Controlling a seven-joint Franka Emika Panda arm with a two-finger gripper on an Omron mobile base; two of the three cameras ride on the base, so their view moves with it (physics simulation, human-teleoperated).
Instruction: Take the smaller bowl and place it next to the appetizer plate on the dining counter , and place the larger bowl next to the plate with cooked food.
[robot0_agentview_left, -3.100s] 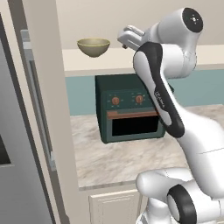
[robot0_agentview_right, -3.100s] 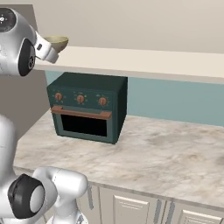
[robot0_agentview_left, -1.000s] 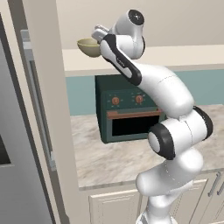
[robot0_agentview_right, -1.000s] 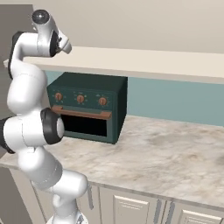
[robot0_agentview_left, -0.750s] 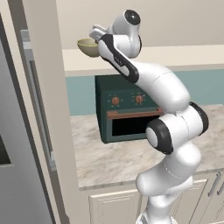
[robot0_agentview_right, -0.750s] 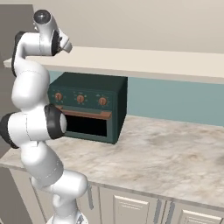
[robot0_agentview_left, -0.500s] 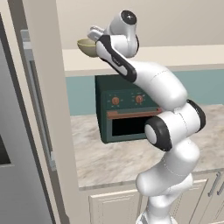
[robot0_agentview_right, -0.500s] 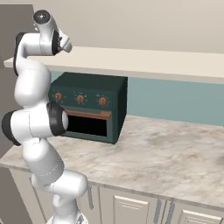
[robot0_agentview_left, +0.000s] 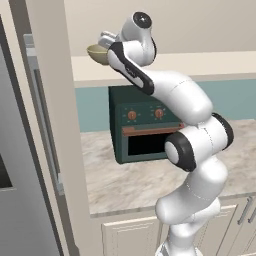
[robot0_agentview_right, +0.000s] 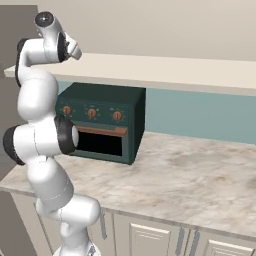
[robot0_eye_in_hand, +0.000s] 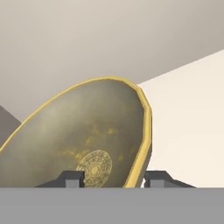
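Reaching up to the cream shelf (robot0_agentview_left: 210, 62) above the worktop (robot0_agentview_right: 200, 175), the white arm (robot0_agentview_left: 170, 90) has its gripper (robot0_agentview_left: 106, 41) at the smaller bowl (robot0_agentview_left: 97, 54). From the left base view the bowl sits on the shelf's left end, close to the tall beige panel (robot0_agentview_left: 60, 125), with the gripper right at its rim on the arm side. Hand view: bowl (robot0_eye_in_hand: 83, 140) is very close, olive-tan inside with a yellowish rim and a round gold pattern at the bottom; one dark fingertip (robot0_eye_in_hand: 72, 178) shows inside the bowl, the other (robot0_eye_in_hand: 159, 178) outside, so the rim wall stands between the jaws. Jaws are part closed, straddling the rim; can't tell if the pads are pressing the wall yet. Bowl looks tilted in that view, but the camera rolls with the hand, so can't say it is off the shelf.

In the right base view the hand (robot0_agentview_right: 72, 50) sits at the shelf's (robot0_agentview_right: 165, 67) left end and the bowl is hidden behind the arm (robot0_agentview_right: 37, 90). Dark green toaster oven (robot0_agentview_left: 145, 127) stands on the marbled worktop (robot0_agentview_left: 115, 180) under the shelf, against the teal wall (robot0_agentview_right: 200, 112), with three orange knobs (robot0_agentview_right: 91, 113) and a dark door window. Cream cabinet fronts (robot0_agentview_right: 150, 235) run below the worktop. Grey fridge side (robot0_agentview_left: 20, 150) at far left.
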